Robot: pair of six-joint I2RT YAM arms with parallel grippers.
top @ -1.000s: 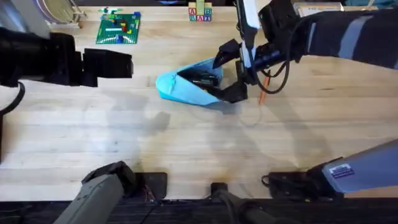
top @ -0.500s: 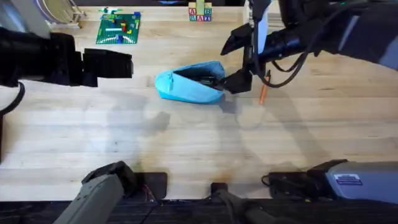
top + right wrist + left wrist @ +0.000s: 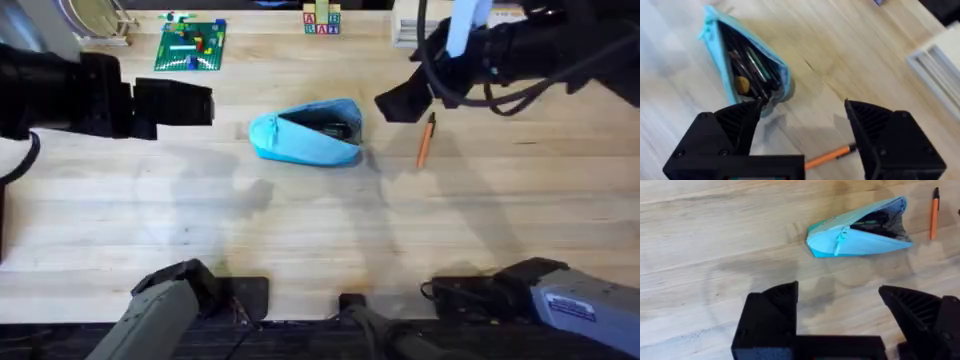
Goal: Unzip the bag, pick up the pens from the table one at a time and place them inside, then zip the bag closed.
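Pale wooden counter point(image 3: 300, 220) with clear grain runs under both of our arms. Nearest to us, the two arm bases sit at the front edge, and the wood between them and the bag lies bare.

Our left claw point(image 3: 840, 320) hangs over the left side of the counter with its black fingers point(image 3: 772, 310) spread wide and nothing between them. From its wrist view, the light blue bag point(image 3: 860, 230) lies on the wood well ahead of it, apart from the fingers, with the teal pull tab point(image 3: 841, 234) at the closed end that faces this claw. The far end of the bag gapes open and dark pen shapes show inside.

Our right claw point(image 3: 805, 130) is raised above the counter on the right side, fingers point(image 3: 735, 125) wide apart and holding nothing. In its wrist view the open mouth of the bag point(image 3: 747, 70) lies just beyond one fingertip, not touching it that we can tell, and several pens rest inside.

An orange pen point(image 3: 425, 140) with a black end lies flat on the counter, just under this claw and a little nearer to us than it, between the bag and the right edge, near the bag's open end but apart from it.

Farther back, a green brick plate point(image 3: 190, 45) and some letter blocks point(image 3: 321, 20) sit near the far edge.
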